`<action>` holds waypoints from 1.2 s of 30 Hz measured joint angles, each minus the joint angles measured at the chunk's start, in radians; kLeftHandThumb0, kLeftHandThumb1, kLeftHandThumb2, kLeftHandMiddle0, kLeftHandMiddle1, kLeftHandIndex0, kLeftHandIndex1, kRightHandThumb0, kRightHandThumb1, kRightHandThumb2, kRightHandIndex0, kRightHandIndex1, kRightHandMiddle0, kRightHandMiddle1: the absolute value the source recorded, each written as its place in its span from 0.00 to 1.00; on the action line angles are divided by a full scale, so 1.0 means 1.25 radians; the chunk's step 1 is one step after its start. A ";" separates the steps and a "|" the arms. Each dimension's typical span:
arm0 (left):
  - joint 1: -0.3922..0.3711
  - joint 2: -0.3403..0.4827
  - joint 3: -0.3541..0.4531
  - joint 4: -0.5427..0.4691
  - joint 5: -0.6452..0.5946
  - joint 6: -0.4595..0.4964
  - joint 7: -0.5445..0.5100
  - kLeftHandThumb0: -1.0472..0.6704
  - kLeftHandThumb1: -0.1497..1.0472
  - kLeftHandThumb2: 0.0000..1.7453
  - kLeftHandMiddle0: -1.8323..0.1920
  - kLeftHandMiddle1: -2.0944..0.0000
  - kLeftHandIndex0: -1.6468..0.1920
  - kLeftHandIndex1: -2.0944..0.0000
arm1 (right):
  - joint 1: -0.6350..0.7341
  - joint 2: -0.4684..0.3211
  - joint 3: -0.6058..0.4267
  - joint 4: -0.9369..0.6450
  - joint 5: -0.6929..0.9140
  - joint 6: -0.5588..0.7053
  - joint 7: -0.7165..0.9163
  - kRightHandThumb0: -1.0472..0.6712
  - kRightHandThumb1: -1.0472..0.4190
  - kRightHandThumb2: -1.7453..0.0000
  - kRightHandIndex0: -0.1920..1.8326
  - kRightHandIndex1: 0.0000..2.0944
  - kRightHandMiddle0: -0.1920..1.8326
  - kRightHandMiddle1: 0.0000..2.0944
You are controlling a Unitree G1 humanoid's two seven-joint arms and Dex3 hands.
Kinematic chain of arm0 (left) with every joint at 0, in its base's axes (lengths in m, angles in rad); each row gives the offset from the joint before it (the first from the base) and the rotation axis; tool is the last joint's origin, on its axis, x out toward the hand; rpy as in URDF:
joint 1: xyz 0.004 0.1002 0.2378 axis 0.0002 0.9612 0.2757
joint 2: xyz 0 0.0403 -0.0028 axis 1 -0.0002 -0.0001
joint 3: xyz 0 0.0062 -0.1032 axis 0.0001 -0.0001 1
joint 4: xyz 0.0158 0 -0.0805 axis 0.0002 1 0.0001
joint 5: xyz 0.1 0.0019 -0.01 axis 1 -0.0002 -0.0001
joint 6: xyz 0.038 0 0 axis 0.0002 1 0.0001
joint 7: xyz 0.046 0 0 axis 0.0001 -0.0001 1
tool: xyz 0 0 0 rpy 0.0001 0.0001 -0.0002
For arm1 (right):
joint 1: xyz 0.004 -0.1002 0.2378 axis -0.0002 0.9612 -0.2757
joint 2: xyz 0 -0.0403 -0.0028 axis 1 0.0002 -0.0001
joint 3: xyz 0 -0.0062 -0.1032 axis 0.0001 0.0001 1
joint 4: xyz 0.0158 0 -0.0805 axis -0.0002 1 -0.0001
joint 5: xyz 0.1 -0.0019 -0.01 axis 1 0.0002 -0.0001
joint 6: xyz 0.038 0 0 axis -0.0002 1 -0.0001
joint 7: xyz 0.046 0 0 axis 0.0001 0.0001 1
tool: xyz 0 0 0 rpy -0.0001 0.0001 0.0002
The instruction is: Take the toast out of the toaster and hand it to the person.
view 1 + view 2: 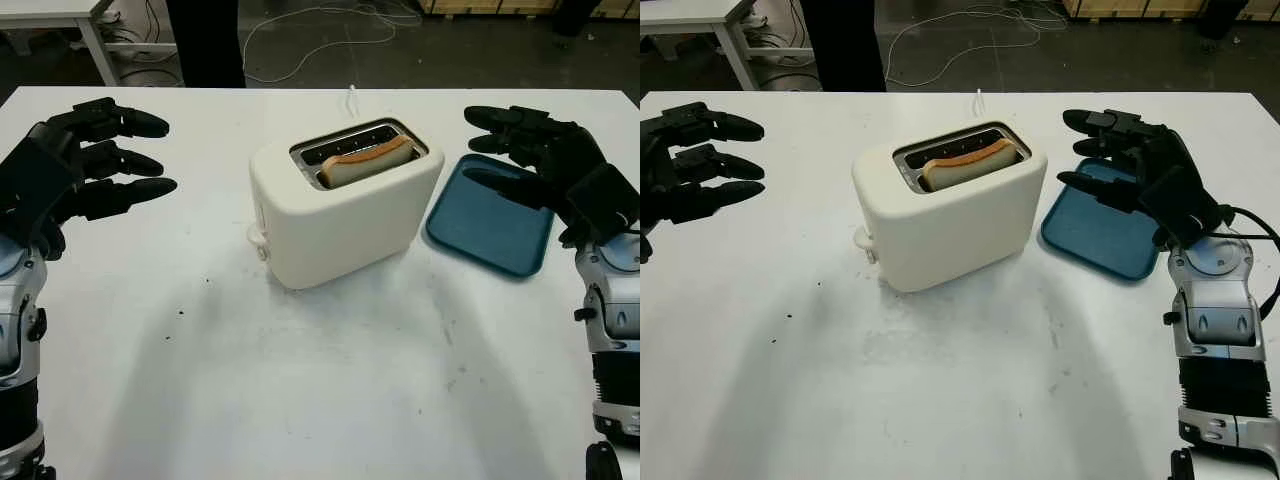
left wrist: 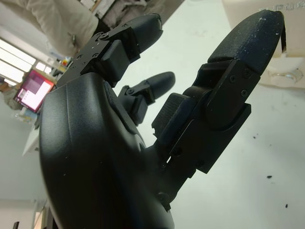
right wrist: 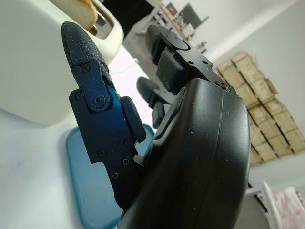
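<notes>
A cream toaster [image 1: 340,215] stands in the middle of the white table [image 1: 300,390]. One slice of toast [image 1: 365,160] sticks up from its front slot. My left hand [image 1: 95,160] hovers open over the table, well to the left of the toaster. My right hand [image 1: 525,150] is open above the blue tray [image 1: 490,220], to the right of the toaster. Neither hand touches the toaster or the toast. From the right wrist view the toaster [image 3: 33,62] is close beside my fingers.
The blue tray lies flat at the toaster's right. A dark-clothed person [image 1: 205,40] stands beyond the far table edge. Cables [image 1: 310,40] trail on the floor behind, and a white table leg [image 1: 95,45] stands at the far left.
</notes>
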 measured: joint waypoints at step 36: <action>0.000 0.000 0.000 0.000 0.000 0.000 0.002 0.01 0.65 0.00 0.63 0.53 0.62 0.60 | 0.001 0.000 -0.001 -0.006 0.000 0.000 0.001 0.22 0.16 1.00 0.23 0.41 0.42 0.00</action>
